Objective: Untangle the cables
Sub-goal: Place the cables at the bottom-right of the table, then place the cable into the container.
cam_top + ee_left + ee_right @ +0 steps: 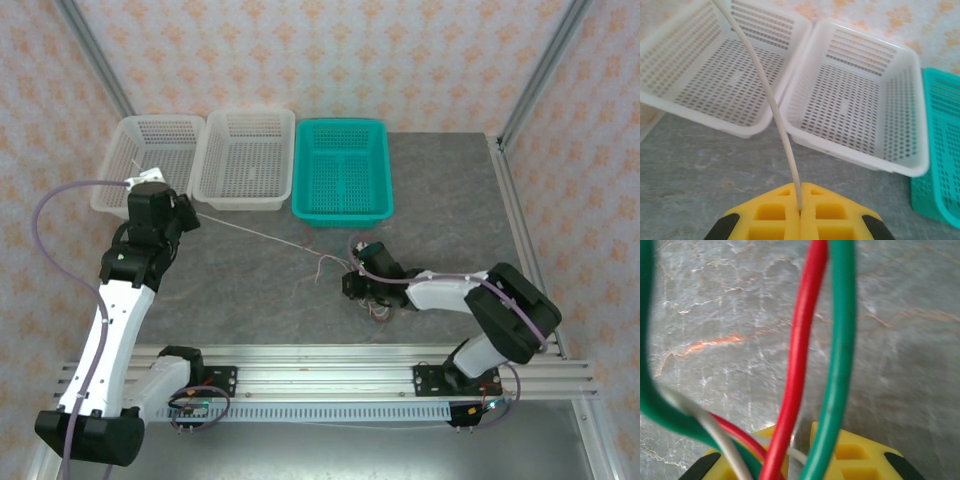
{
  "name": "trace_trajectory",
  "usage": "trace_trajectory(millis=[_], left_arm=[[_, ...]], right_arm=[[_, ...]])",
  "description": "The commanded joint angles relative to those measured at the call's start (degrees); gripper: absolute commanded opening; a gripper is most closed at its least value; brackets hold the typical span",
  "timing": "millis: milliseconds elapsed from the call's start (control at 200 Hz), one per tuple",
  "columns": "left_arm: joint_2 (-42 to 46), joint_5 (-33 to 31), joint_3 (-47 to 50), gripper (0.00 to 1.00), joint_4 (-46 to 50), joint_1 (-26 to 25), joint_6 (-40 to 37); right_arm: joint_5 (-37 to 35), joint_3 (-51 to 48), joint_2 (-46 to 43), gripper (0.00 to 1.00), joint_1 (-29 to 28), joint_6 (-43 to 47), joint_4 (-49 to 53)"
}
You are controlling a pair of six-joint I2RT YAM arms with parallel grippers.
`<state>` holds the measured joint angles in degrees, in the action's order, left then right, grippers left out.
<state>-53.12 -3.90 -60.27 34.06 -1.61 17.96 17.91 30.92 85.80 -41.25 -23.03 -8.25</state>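
As the left tool (800, 200) is clamped on the white cable (769, 95), pull slowly while the right tool (799, 436), which is part open, steadies the red and green cables (797, 340).

A grey, stone-patterned tabletop (250, 300) with pale and rust-coloured veins carries everything. Along its far side three perforated plastic baskets stand in a row, side by side. A white rectangular basket (108, 185) is at the left, a second white rectangular basket (240, 203) just beside it in the middle, and a teal rectangular basket (340, 214) at the right. Nearer, right of centre, a small tangle of thin red, green and cream-white cables (320, 265) seems to rest its loose ends on the surface, though they are too fine to be sure. A ribbed aluminium rail (320, 365) runs along the near edge.
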Motion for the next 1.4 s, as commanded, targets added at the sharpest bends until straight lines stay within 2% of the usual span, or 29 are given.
trace_trajectory(millis=[0,170,365,470,540,601,731,791,816,851,941,1006,1131,1221,1296,1351,1396], left_arm=[[1.02,-2.14,0.22,0.00,-1.19,1.59,0.33],[1.00,-8.76,-2.14,0.00,2.05,5.27,0.28],[2.48,-16.72,-3.58,0.00,4.38,6.18,1.66],[3.99,-16.64,-2.83,0.00,4.11,6.18,2.43],[5.05,-14.18,-2.12,0.00,3.36,6.18,3.42],[5.92,-8.83,-1.57,0.00,1.58,6.18,3.84],[7.02,14.11,1.41,0.00,-10.92,6.02,5.02],[6.51,21.26,0.81,0.00,-14.99,5.34,6.23],[6.23,22.43,0.07,0.00,-15.63,4.72,6.30],[5.95,22.43,-1.45,0.00,-15.50,3.61,5.73],[5.75,17.14,-5.67,0.00,-12.89,0.67,3.24],[5.67,17.19,-7.64,0.00,-12.80,0.14,2.45],[3.67,24.66,-10.70,0.00,-15.00,-1.40,2.87],[2.05,26.84,-12.38,0.00,-16.13,-4.78,2.30],[1.37,24.38,-12.70,0.00,-16.64,-7.67,2.13],[1.02,22.52,-12.59,0.00,-16.98,-8.85,2.43],[0.77,21.11,-12.84,0.00,-17.05,-9.27,2.70]], right_arm=[[-8.29,-3.79,-2.14,0.24,0.65,-7.24,10.77],[-17.09,-7.52,-7.69,0.25,4.39,-18.02,14.55],[-22.74,-10.52,-13.48,0.33,9.30,-26.50,18.34],[-23.98,-11.05,-15.63,0.35,10.84,-27.93,18.94],[-23.95,-10.68,-16.75,0.37,10.88,-27.51,18.88],[-22.65,-9.81,-17.40,0.40,10.86,-25.58,18.31],[-11.29,-7.38,-20.38,0.58,10.90,-17.35,13.06],[-8.56,-5.54,-22.89,0.68,10.72,-15.06,13.51],[-8.90,-4.69,-24.49,0.78,10.65,-14.47,14.48],[-9.41,-4.16,-26.27,0.84,10.66,-14.03,15.23],[-11.74,-3.58,-32.91,0.92,10.61,-12.64,17.14],[-10.11,-3.19,-37.07,0.92,10.65,-9.60,16.81],[0.26,0.09,-39.39,0.90,9.78,-0.65,15.05],[-0.19,6.69,-33.10,0.88,5.96,2.91,19.95],[-2.50,10.31,-25.68,0.86,2.59,0.49,20.90],[-3.93,10.70,-20.08,0.79,2.32,-5.45,19.13],[-3.73,10.02,-15.43,0.68,2.32,-8.98,15.76]])
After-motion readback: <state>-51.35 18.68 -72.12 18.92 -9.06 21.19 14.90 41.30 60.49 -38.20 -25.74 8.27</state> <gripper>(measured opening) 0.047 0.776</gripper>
